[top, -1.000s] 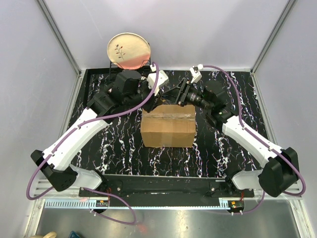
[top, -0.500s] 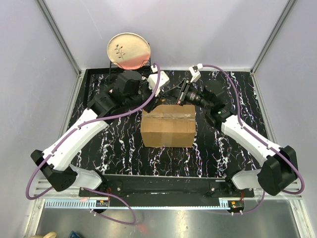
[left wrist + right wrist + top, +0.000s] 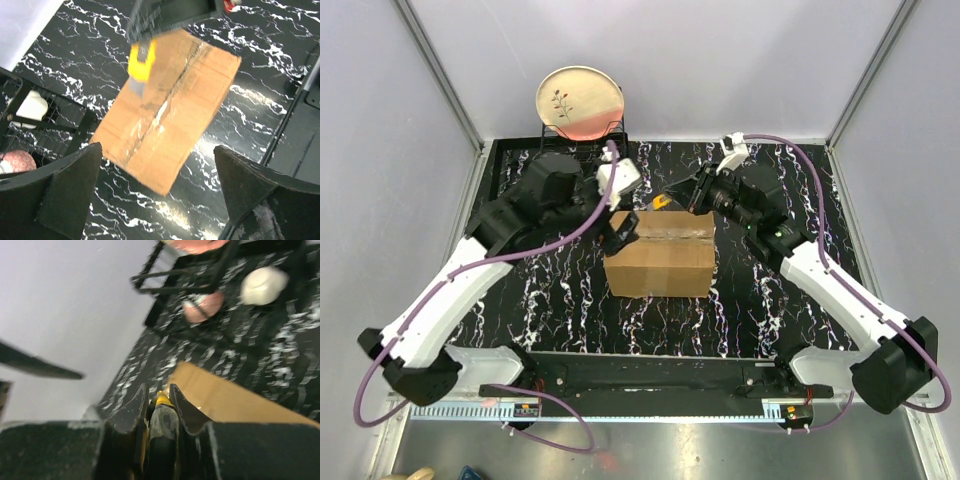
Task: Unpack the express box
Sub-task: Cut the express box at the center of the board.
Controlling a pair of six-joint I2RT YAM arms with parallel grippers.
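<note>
The express box (image 3: 660, 255) is a brown carton with its top flaps closed, standing mid-table; the tape seam runs along its top (image 3: 170, 100). My right gripper (image 3: 672, 198) hovers over the box's back edge, shut on a yellow utility knife (image 3: 661, 202). In the right wrist view the knife (image 3: 162, 415) sits between the fingers (image 3: 159, 390), its tip just off the box's corner (image 3: 235, 400). My left gripper (image 3: 620, 232) stands wide open at the box's left back corner, holding nothing (image 3: 157, 147). In the left wrist view the knife (image 3: 140, 62) hangs over the box's edge, left of the seam.
A patterned plate (image 3: 580, 100) stands in a black wire rack (image 3: 582, 132) at the back left. Small white (image 3: 32, 107) and pink (image 3: 17, 162) items lie in the rack. White walls close in the black marbled table (image 3: 570, 310) on three sides.
The left gripper has opened and shifted a little, to the box's left back corner. The right gripper has closed on the yellow knife and holds it alone.
</note>
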